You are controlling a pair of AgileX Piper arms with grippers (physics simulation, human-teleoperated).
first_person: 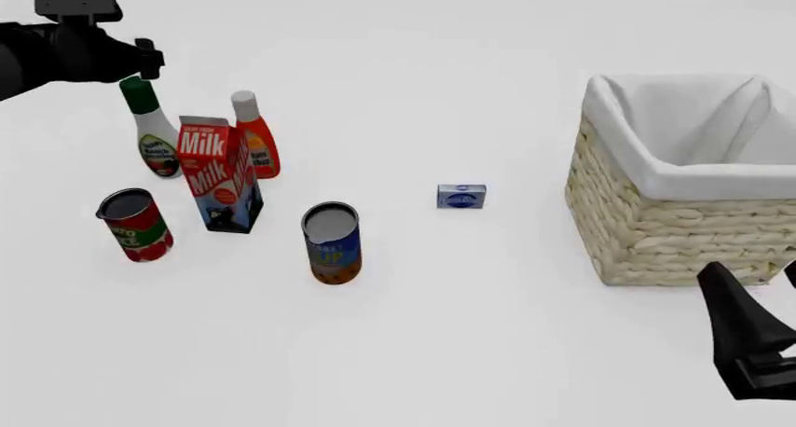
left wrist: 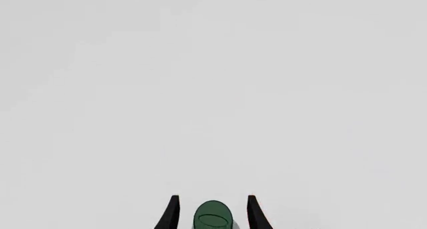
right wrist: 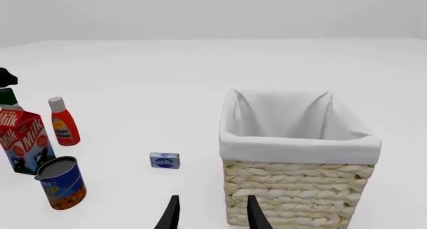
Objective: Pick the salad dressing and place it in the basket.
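Observation:
The salad dressing, a white bottle with a dark green cap, stands upright at the far left behind the milk carton. My left gripper is at its cap. In the left wrist view the green cap sits between the open fingertips, with small gaps on both sides. The wicker basket with white lining stands at the right; it also shows in the right wrist view. My right gripper is open and empty, low at the front right, near the basket's front corner.
A milk carton stands just in front of the dressing, with an orange-red bottle beside it. A red can and a blue-orange can stand nearer me. A small blue box lies mid-table.

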